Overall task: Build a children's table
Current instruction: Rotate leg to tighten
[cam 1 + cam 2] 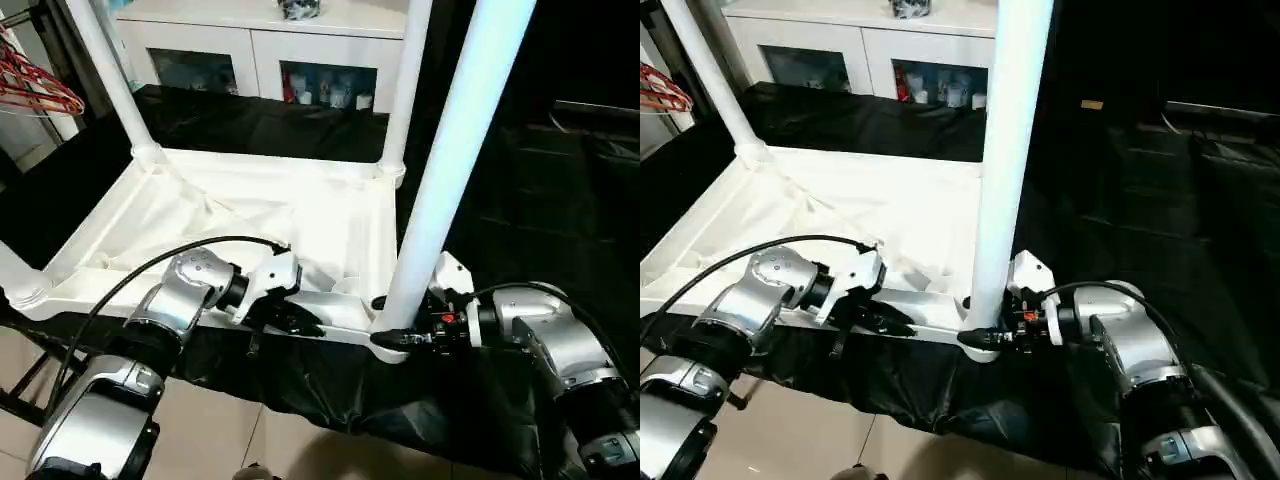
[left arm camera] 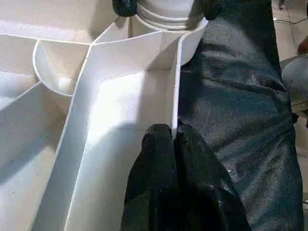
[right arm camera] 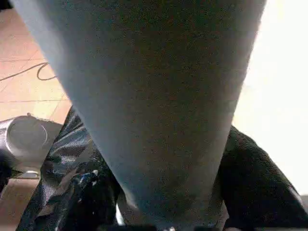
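The white table top lies upside down on a black-covered surface, ribbed underside facing up. Two far legs stand upright in their corner sockets. A third leg rises from the near right corner socket. My right gripper is shut on this leg's base, one black finger on each side. My left gripper is shut on the table top's near rim, a little left of that corner. The leg stands close up in the right wrist view.
A white cabinet with glass doors stands behind the work surface. Red hangers hang at the far left. Black cloth drapes over the near edge above a tiled floor. A black cable loops over my left forearm.
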Tool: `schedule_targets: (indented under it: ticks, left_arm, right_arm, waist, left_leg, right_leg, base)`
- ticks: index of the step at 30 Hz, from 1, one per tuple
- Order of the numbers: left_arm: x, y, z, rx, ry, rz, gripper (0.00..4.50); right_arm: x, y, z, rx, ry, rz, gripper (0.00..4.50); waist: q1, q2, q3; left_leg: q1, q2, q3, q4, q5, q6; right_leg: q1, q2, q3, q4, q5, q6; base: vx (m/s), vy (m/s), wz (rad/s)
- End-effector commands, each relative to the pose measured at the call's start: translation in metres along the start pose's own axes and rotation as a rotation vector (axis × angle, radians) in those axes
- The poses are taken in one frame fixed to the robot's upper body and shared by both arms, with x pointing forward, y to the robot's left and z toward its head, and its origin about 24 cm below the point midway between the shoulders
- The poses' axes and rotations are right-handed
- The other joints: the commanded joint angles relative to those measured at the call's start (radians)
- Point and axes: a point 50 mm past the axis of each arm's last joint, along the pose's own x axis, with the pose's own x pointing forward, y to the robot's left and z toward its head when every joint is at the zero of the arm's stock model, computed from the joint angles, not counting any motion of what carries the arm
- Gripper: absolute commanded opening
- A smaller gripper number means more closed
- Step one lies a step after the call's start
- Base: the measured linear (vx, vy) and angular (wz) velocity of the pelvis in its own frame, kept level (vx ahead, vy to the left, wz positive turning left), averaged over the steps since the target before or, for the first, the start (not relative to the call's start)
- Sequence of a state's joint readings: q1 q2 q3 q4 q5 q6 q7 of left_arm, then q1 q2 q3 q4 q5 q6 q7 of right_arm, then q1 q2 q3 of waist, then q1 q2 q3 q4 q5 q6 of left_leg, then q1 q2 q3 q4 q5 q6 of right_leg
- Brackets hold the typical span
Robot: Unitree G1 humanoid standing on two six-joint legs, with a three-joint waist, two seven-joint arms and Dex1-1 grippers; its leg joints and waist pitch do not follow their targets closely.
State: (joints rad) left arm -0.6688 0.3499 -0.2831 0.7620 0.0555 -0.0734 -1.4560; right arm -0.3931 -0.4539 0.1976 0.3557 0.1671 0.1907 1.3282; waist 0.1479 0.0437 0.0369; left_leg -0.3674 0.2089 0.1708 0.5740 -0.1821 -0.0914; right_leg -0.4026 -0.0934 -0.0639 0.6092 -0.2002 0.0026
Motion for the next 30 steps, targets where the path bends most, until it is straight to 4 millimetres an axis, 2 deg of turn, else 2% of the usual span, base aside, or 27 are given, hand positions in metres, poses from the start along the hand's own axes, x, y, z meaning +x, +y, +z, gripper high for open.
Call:
schedule_targets:
  ticks: [1,2,7,11,12,14,16,19,22,23,29,30]
  left_arm:
    - [-0.012,0.009,0.014,0.04,-0.056,0.094,0.0]
    - [-0.013,0.009,0.014,0.037,-0.062,0.099,0.0]
    - [-0.014,0.009,0.013,0.03,-0.072,0.124,0.0]
    - [-0.01,0.013,0.013,0.014,-0.092,0.204,0.0]
    - [-0.006,0.016,0.015,0.005,-0.098,0.258,0.0]
    - [-0.003,0.018,0.017,-0.009,-0.108,0.299,0.0]
    - [0.005,0.021,0.021,-0.025,-0.132,0.342,0.0]
    - [0.013,0.023,0.025,-0.027,-0.142,0.37,0.0]
    - [0.031,0.026,0.033,-0.038,-0.157,0.422,0.0]
    - [0.037,0.028,0.037,-0.04,-0.159,0.441,0.0]
    - [0.062,0.033,0.055,-0.049,-0.173,0.534,0.0]
    - [0.065,0.034,0.059,-0.045,-0.174,0.553,0.0]
  right_arm:
    - [0.016,0.014,-0.013,0.049,0.047,0.139,2.43]
    - [0.017,0.015,-0.013,0.052,0.044,0.142,2.43]
    - [0.018,0.017,-0.015,0.059,0.028,0.128,2.43]
    - [0.022,0.012,-0.016,0.047,-0.013,0.021,2.43]
    - [0.025,0.005,-0.017,0.055,-0.037,-0.082,2.43]
    - [0.027,-0.001,-0.018,0.07,-0.054,-0.168,2.4]
    - [0.032,-0.008,-0.02,0.107,-0.07,-0.28,2.37]
    - [0.036,-0.012,-0.023,0.138,-0.079,-0.357,2.21]
    - [0.049,-0.016,-0.026,0.201,-0.103,-0.49,2.06]
    - [0.055,-0.017,-0.027,0.222,-0.115,-0.536,2.03]
    - [0.082,-0.023,-0.025,0.318,-0.143,-0.748,1.99]
    - [0.086,-0.024,-0.023,0.331,-0.147,-0.776,1.99]
  waist:
    - [0.002,-0.012,-0.063]
    - [0.002,-0.017,-0.063]
    - [0.002,-0.015,-0.062]
    - [0.003,-0.015,-0.061]
    - [0.001,-0.014,-0.059]
    - [-0.004,-0.013,-0.056]
    - [-0.011,-0.013,-0.054]
    - [-0.016,-0.013,-0.056]
    - [-0.018,-0.009,-0.056]
    - [-0.019,-0.008,-0.056]
    - [-0.029,-0.008,-0.05]
    - [-0.032,-0.007,-0.049]
  left_leg:
    - [0.005,0.02,0.003,-0.053,-0.131,0.091]
    - [0.005,0.02,0.003,-0.053,-0.128,0.092]
    - [0.005,0.02,0.003,-0.053,-0.132,0.09]
    - [0.005,0.02,0.003,-0.054,-0.14,0.086]
    - [0.005,0.021,0.003,-0.056,-0.158,0.075]
    - [0.004,0.019,0.001,-0.061,-0.19,0.049]
    - [0.007,0.018,0.0,-0.066,-0.218,0.026]
    - [0.008,0.016,0.0,-0.064,-0.208,0.023]
    - [0.005,0.014,-0.001,-0.064,-0.194,0.024]
    - [0.008,0.015,0.0,-0.064,-0.197,0.022]
    - [0.01,0.014,-0.002,-0.074,-0.259,0.004]
    - [0.014,0.012,-0.003,-0.075,-0.274,-0.003]
  right_leg:
    - [0.059,-0.048,0.033,-0.052,0.012,-0.276]
    - [0.06,-0.047,0.033,-0.051,0.014,-0.275]
    - [0.058,-0.048,0.033,-0.051,-0.003,-0.273]
    - [0.057,-0.048,0.033,-0.053,-0.015,-0.27]
    - [0.055,-0.049,0.034,-0.056,-0.042,-0.266]
    - [0.056,-0.052,0.034,-0.061,-0.109,-0.252]
    - [0.055,-0.052,0.035,-0.071,-0.182,-0.227]
    - [0.053,-0.05,0.037,-0.072,-0.173,-0.217]
    - [0.055,-0.047,0.035,-0.07,-0.148,-0.216]
    - [0.052,-0.047,0.036,-0.072,-0.149,-0.216]
    - [0.048,-0.049,0.038,-0.084,-0.246,-0.185]
    - [0.047,-0.049,0.037,-0.088,-0.271,-0.18]
  base:
    - [0.0,0.0,0.0]
    - [0.0,0.0,0.0]
    - [0.0,0.0,0.0]
    - [0.0,0.0,0.0]
    - [0.0,0.0,0.0]
    - [0.0,0.0,0.0]
    - [0.0,0.0,0.0]
    - [0.0,0.0,0.0]
    - [0.0,0.0,0.0]
    - [0.0,0.0,0.0]
    - [0.0,0.0,0.0]
    - [0.0,0.0,0.0]
